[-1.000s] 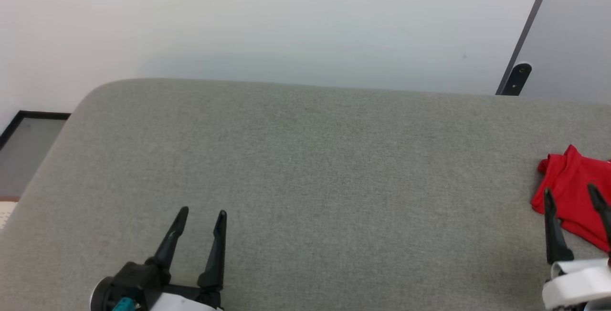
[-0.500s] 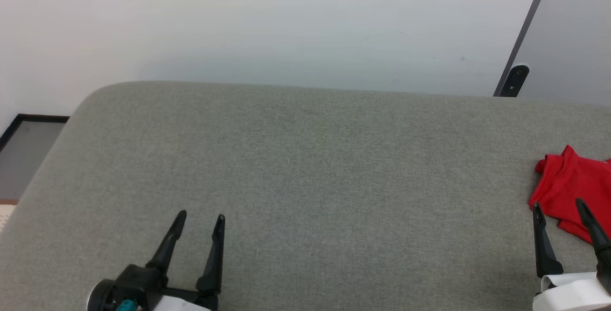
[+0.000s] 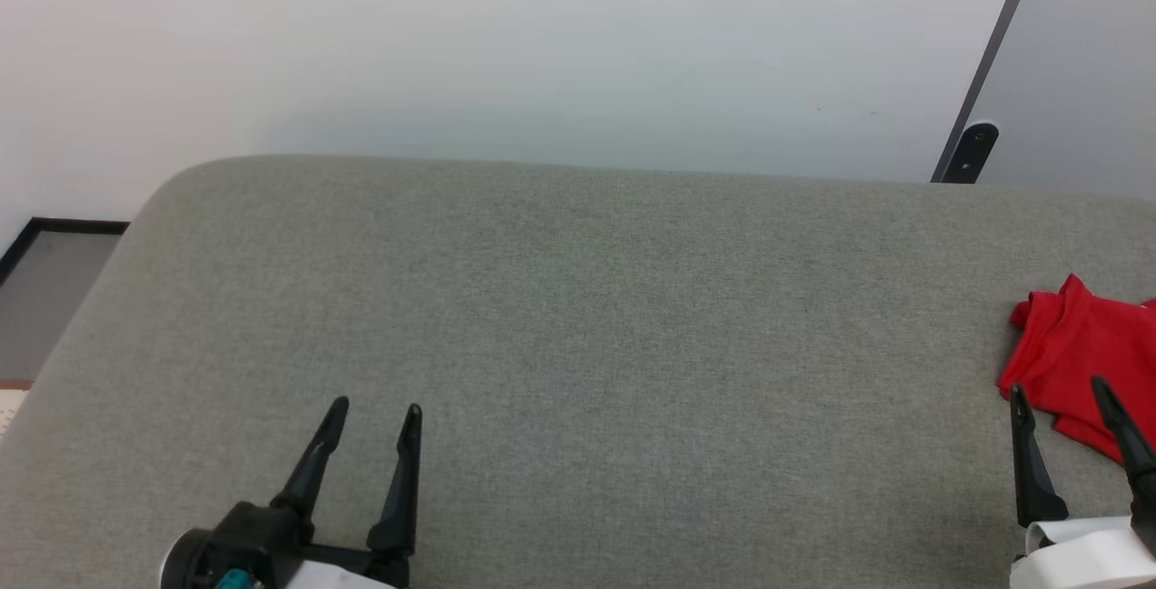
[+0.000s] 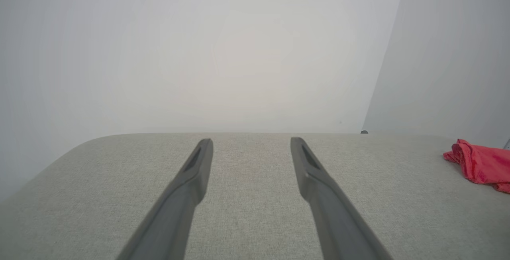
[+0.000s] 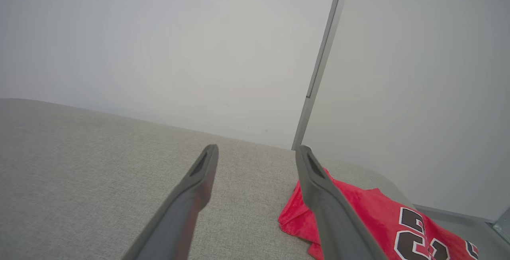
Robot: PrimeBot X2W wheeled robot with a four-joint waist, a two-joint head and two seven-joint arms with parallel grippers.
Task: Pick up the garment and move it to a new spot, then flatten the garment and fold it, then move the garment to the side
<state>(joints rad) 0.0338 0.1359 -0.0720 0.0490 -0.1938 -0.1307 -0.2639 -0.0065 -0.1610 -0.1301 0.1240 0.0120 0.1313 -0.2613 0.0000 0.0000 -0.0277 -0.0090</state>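
The garment (image 3: 1088, 359) is a bright red shirt lying crumpled at the far right of the grey padded surface (image 3: 587, 318). It also appears as the red heap (image 4: 480, 164) at the right of the left wrist view. In the right wrist view the garment (image 5: 370, 216) shows black, white-outlined lettering. My right gripper (image 3: 1057, 390) stands open at the lower right, its fingers at and over the garment's near edge, holding nothing. In its own view the right gripper (image 5: 257, 152) has its right finger over the cloth. My left gripper (image 3: 372, 410) is open above bare surface at the lower left, also (image 4: 251, 142).
A white wall (image 3: 542, 47) rises behind the surface. A dark door edge with a stop (image 3: 971, 151) stands at the back right. Floor with a dark-framed panel (image 3: 50, 282) lies off the left edge.
The right gripper has hardly moved, and its fingertips still sit at and over the garment's near edge. The left gripper has not moved. The garment lies as before.
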